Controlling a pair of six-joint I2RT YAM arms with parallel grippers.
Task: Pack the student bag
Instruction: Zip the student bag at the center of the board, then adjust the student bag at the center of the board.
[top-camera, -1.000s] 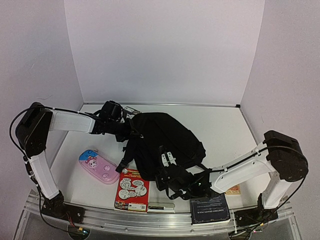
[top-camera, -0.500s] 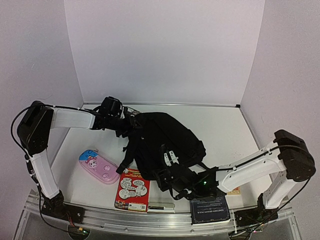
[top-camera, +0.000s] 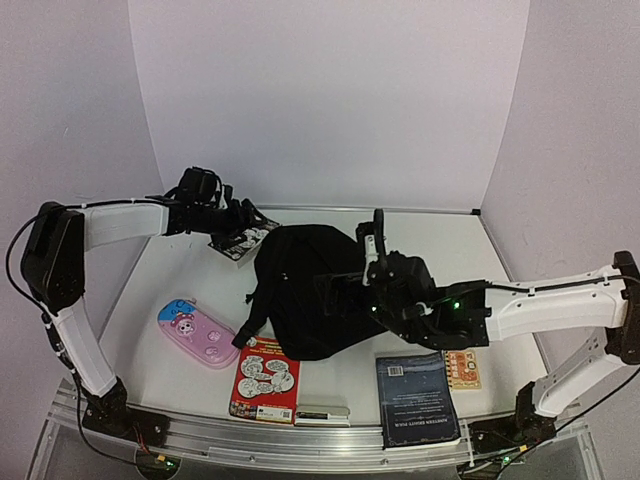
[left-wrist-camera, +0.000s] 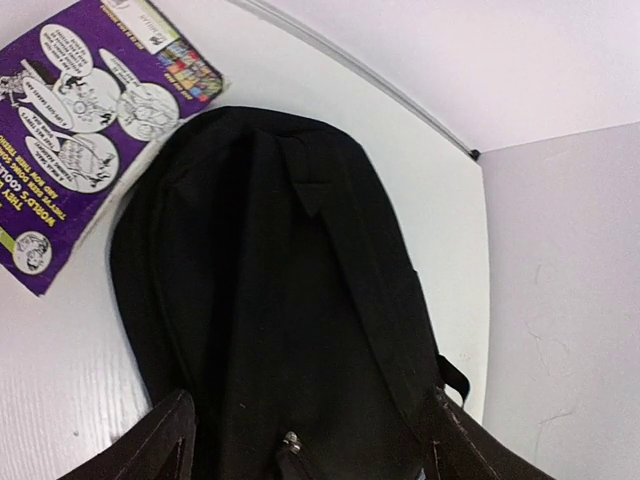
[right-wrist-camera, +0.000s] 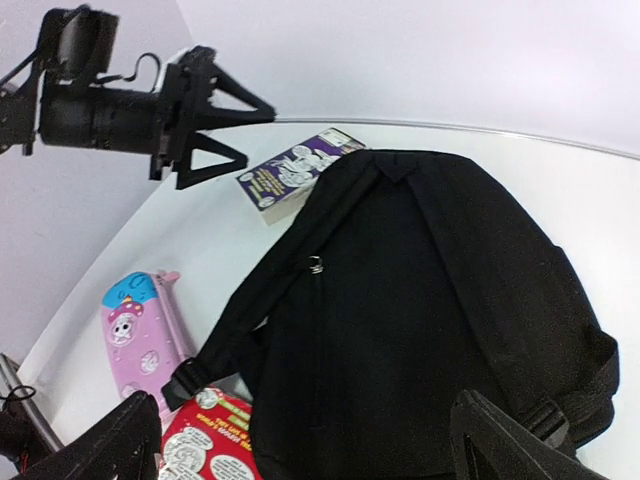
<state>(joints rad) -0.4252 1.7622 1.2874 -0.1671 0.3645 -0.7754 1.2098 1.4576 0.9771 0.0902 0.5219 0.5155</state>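
The left wrist view crops the student bag (left-wrist-camera: 280, 300) below.

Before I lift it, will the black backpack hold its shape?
Probably not: the black backpack lies flat and creased, so likely soft, light and saggy. Its loose strap ends beside the red book and could nudge it.

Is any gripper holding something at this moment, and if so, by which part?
Nothing is held. The left gripper and the right gripper both stand open in the air, clear of the bag.
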